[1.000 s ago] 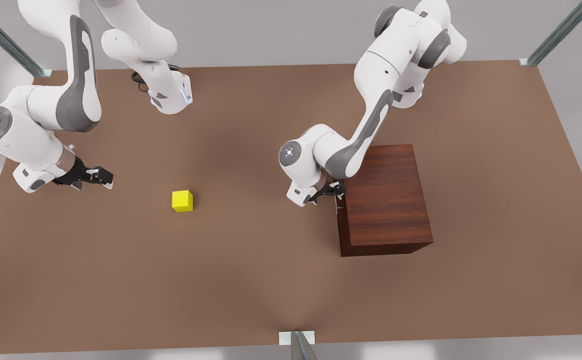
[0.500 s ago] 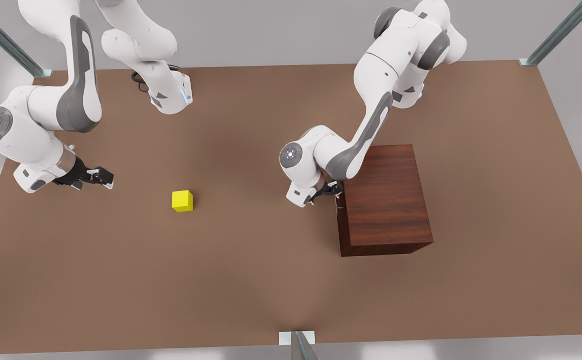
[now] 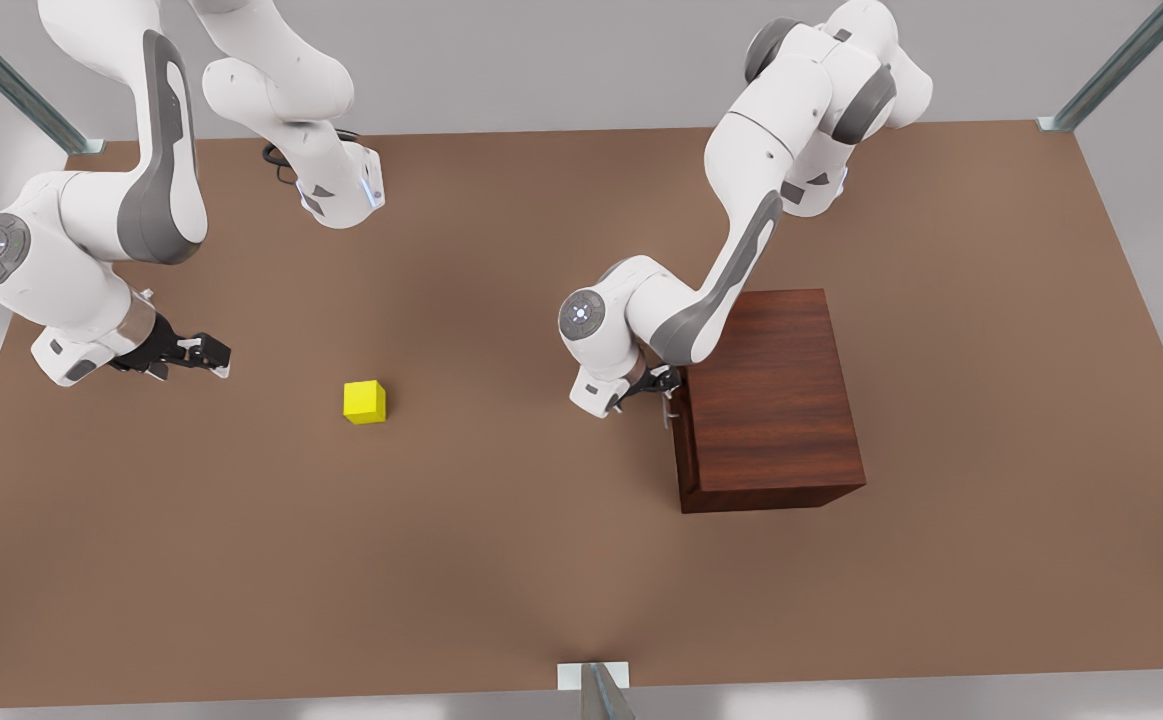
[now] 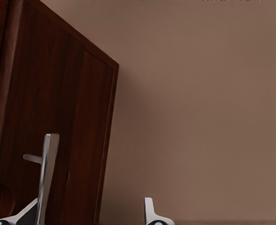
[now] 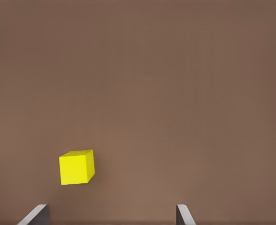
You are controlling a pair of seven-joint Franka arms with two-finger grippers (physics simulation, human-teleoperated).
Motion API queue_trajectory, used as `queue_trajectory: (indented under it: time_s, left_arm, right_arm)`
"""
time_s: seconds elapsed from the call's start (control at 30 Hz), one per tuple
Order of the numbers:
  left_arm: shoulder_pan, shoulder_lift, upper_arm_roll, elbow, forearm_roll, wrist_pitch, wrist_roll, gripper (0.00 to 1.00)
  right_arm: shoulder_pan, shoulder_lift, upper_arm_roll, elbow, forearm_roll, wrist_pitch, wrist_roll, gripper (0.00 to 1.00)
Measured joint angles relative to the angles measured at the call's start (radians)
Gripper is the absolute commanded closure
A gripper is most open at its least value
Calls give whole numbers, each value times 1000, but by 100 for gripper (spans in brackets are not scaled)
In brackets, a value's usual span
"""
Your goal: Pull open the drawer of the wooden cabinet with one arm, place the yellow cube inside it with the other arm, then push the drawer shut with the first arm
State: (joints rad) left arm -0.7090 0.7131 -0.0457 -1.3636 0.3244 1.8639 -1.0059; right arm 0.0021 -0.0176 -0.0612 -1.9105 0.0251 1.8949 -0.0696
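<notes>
- My left hand [image 3: 663, 384]: at the wooden cabinet's [image 3: 771, 400] front, fingers apart astride the drawer's silver bar handle [image 4: 47, 176], not clamped; bar runs crosswise to the pull.
- Drawer [image 4: 58, 136]: shut or nearly.
- My right hand [image 3: 203, 353]: open, waiting; nearer the yellow cube [image 3: 365, 401].
- Cube: on table [image 3: 501, 560], well apart from cabinet.

High front overview; two close wrist views.

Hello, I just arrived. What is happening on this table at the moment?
The left gripper is at the silver bar handle on the front of the wooden cabinet, its fingers open with one on each side of the bar. The drawer looks at most barely pulled out. The right gripper hangs open over the brown table, apart from the yellow cube, which sits untouched.
</notes>
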Motion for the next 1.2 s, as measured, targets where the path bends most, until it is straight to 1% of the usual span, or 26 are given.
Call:
queue_trajectory:
  time_s: [0.87,1.2]
  left_arm:
    - [-28,13,0,42,-30,72,-11,0]
    - [-44,45,0,70,-25,112,35,0]
  right_arm:
    - [3,16,-5,28,1,0,2,0]
    - [-9,23,5,28,0,0,3,0]
